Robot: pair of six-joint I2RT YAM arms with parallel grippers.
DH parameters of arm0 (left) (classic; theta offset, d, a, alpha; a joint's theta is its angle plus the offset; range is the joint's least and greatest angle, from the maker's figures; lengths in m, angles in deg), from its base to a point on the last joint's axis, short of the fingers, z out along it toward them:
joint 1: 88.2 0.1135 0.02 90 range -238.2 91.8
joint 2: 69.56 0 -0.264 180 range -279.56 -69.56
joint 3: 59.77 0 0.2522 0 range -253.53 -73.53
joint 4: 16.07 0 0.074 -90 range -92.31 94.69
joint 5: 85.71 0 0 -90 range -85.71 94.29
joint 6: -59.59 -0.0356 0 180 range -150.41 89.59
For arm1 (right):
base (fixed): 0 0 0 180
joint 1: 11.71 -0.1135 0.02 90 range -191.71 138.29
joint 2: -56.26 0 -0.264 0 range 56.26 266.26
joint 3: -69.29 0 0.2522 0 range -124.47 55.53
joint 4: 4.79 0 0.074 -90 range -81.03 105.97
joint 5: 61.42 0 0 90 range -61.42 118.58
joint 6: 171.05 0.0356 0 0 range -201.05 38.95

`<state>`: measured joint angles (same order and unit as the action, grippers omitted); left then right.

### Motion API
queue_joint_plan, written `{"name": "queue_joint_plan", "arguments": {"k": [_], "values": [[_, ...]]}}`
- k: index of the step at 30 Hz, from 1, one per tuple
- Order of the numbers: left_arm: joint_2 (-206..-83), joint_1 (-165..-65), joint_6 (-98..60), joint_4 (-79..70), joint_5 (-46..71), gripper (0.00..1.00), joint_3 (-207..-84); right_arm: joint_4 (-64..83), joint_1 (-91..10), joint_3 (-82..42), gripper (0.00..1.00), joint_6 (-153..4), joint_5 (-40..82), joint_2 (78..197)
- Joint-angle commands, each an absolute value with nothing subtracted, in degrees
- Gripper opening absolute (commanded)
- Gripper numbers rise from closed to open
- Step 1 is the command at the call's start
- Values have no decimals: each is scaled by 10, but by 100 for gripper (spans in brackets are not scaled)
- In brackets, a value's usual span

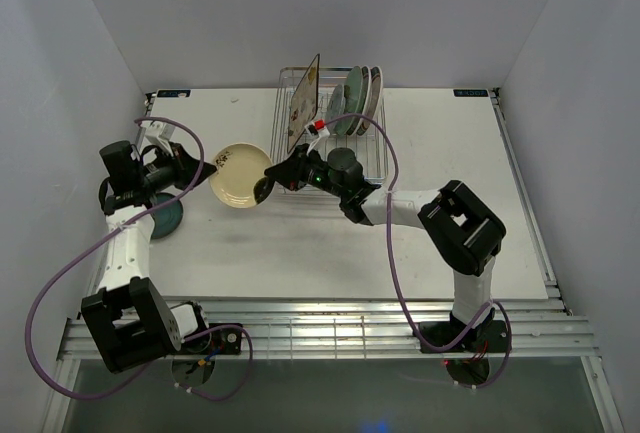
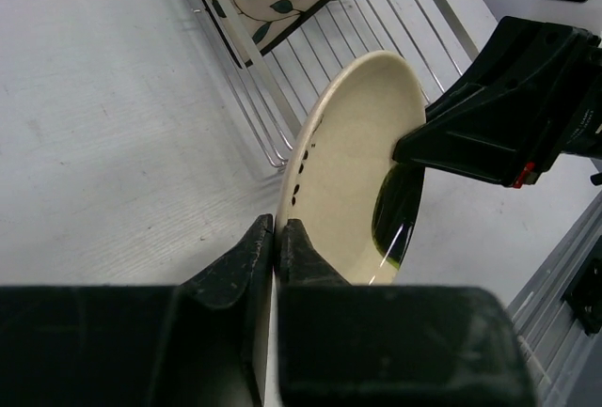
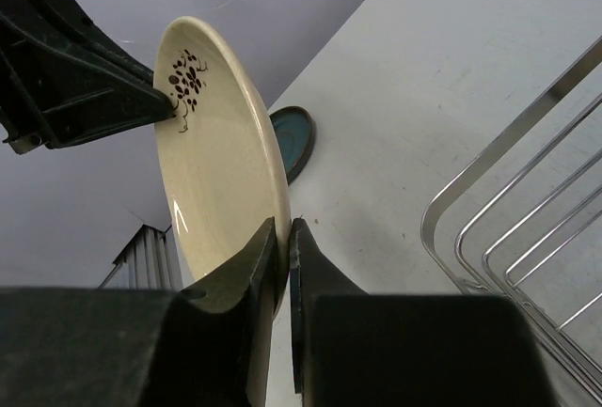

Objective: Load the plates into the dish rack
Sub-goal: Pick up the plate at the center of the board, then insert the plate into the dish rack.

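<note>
The small cream plate [image 1: 238, 175] with a dark speckled mark is held tilted, face up, above the table, left of the dish rack [image 1: 380, 158]. My left gripper [image 1: 207, 175] is shut on its left rim and my right gripper [image 1: 268, 183] is shut on its right rim. The left wrist view shows the plate [image 2: 348, 163] pinched in the left gripper [image 2: 278, 228], with the right gripper [image 2: 499, 116] on the far rim. The right wrist view shows the plate [image 3: 216, 153] in the right gripper [image 3: 284, 233]. The square floral plate [image 1: 304, 103] and several round plates [image 1: 360, 93] stand in the rack.
The small dark teal plate [image 1: 165, 215] lies flat on the table at the left, below my left arm; it also shows in the right wrist view [image 3: 292, 139]. The rack's near wire rim [image 3: 508, 219] lies just right of the held plate. White walls enclose the table.
</note>
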<state>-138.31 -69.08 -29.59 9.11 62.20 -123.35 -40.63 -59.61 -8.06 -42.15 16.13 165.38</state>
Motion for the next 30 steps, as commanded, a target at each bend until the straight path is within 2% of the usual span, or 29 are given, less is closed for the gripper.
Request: {"name": "queue_joint_plan", "arguments": {"k": [1,3,6,9,10,13,25,30], "values": [[-1368,-689,-287,75,632,19,-1232,-429,-608,-102,8,-433,136,1649],[-1369,-690,-287,75,635,29,-1232,-430,-608,-99,8,-432,141,1646],[-1371,-689,-287,75,636,37,-1233,-430,-608,-98,8,-430,143,1644],[-1371,-689,-287,77,635,66,-1232,-424,-608,-97,8,-431,149,1637],[-1371,-690,-287,77,632,80,-1233,-423,-608,-96,8,-432,150,1634],[-1362,-690,-287,76,620,98,-1228,-410,-608,-92,8,-441,164,1620],[-1324,-689,-286,57,603,98,-1213,-330,-608,-72,8,-498,244,1554],[-1326,-689,-283,52,590,98,-1210,-303,-608,-50,8,-520,315,1516]]}}
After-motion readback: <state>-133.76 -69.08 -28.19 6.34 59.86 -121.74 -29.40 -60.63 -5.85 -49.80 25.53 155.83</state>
